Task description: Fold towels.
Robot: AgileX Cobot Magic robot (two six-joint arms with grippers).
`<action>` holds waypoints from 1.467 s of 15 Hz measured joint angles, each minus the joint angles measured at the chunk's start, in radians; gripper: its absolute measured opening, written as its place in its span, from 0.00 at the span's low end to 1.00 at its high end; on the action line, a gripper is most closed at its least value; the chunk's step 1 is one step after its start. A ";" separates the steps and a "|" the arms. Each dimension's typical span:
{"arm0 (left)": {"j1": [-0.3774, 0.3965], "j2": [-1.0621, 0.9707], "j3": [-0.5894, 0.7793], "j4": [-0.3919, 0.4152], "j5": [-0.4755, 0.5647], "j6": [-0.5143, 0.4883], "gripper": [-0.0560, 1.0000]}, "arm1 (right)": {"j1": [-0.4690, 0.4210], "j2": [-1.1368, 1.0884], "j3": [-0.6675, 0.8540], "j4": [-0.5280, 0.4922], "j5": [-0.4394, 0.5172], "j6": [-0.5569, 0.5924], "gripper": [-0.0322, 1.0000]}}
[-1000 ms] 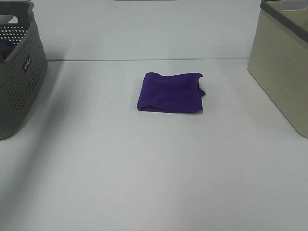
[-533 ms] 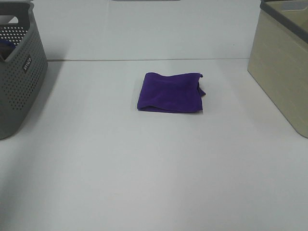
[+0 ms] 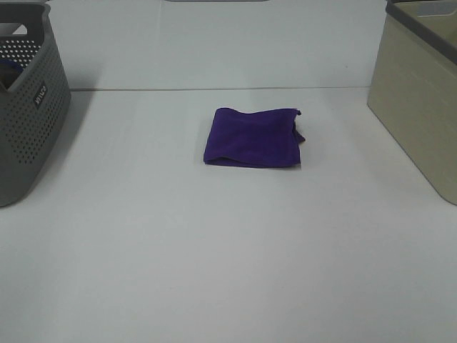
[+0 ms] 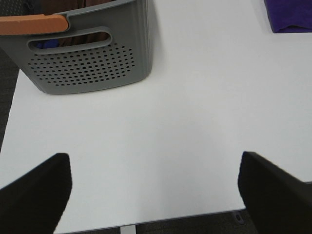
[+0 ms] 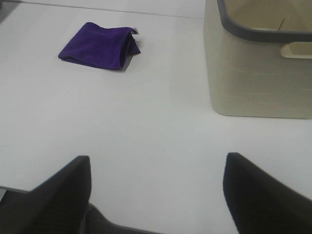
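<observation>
A deep purple towel (image 3: 252, 137) lies folded into a small rectangle on the white table (image 3: 228, 257), near the middle and toward the back. It also shows in the right wrist view (image 5: 99, 46), and one corner of it shows in the left wrist view (image 4: 291, 14). No arm or gripper shows in the exterior high view. My left gripper (image 4: 151, 187) is open and empty over the table's near left edge. My right gripper (image 5: 157, 192) is open and empty over the near right edge. Both are far from the towel.
A grey perforated basket (image 3: 28, 100) stands at the left edge, with cloth inside, seen in the left wrist view (image 4: 87, 53). A beige bin (image 3: 421, 93) stands at the right edge, seen in the right wrist view (image 5: 258, 63).
</observation>
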 joint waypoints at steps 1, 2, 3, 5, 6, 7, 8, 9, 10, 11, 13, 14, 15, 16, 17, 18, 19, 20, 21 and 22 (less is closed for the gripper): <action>0.000 -0.058 0.032 -0.004 0.000 0.006 0.86 | 0.000 -0.038 0.041 0.004 0.001 -0.001 0.75; 0.000 -0.117 0.062 -0.007 0.000 0.008 0.86 | 0.000 -0.049 0.080 0.009 0.001 -0.001 0.75; 0.000 -0.158 0.089 -0.011 0.002 0.008 0.86 | 0.000 -0.049 0.110 0.012 0.001 -0.001 0.75; 0.000 -0.167 0.108 -0.017 0.002 0.010 0.86 | 0.000 -0.049 0.155 0.021 0.000 -0.003 0.75; 0.000 -0.169 0.114 -0.028 -0.014 0.010 0.86 | 0.000 -0.049 0.186 0.027 -0.016 -0.004 0.75; 0.000 -0.169 0.127 -0.042 -0.053 0.010 0.86 | 0.000 -0.049 0.218 0.035 -0.046 -0.004 0.75; 0.000 -0.169 0.146 -0.059 -0.086 0.010 0.86 | 0.000 -0.049 0.240 0.035 -0.084 -0.004 0.75; 0.000 -0.169 0.153 -0.063 -0.098 0.009 0.86 | 0.000 -0.049 0.250 0.035 -0.103 -0.009 0.75; 0.000 -0.169 0.153 -0.063 -0.101 0.009 0.86 | 0.000 -0.049 0.250 0.035 -0.106 -0.014 0.75; 0.000 -0.169 0.153 -0.063 -0.105 0.009 0.86 | 0.000 -0.049 0.252 0.035 -0.111 -0.015 0.75; 0.000 -0.169 0.153 -0.063 -0.106 0.009 0.86 | 0.000 -0.049 0.252 0.035 -0.112 -0.015 0.75; 0.000 -0.169 0.153 -0.063 -0.106 0.009 0.86 | 0.000 -0.049 0.252 0.035 -0.111 -0.015 0.75; 0.000 -0.169 0.153 -0.063 -0.107 0.009 0.86 | 0.000 -0.049 0.252 0.035 -0.111 -0.016 0.75; 0.001 -0.169 0.153 -0.063 -0.109 0.009 0.86 | 0.000 -0.049 0.252 0.035 -0.111 -0.016 0.75; 0.012 -0.169 0.153 -0.064 -0.113 0.009 0.86 | 0.000 -0.049 0.252 0.035 -0.111 -0.016 0.75; 0.042 -0.169 0.153 -0.064 -0.116 0.008 0.86 | 0.000 -0.049 0.252 0.035 -0.111 -0.016 0.75; 0.084 -0.169 0.153 -0.064 -0.116 0.008 0.86 | 0.000 -0.049 0.252 0.035 -0.111 -0.016 0.75; 0.109 -0.169 0.153 -0.064 -0.116 0.008 0.86 | -0.007 -0.049 0.252 0.035 -0.111 -0.016 0.75; 0.116 -0.169 0.153 -0.064 -0.116 0.008 0.86 | -0.033 -0.049 0.252 0.035 -0.111 -0.016 0.75; 0.118 -0.169 0.153 -0.064 -0.117 0.008 0.86 | -0.058 -0.049 0.252 0.035 -0.111 -0.016 0.75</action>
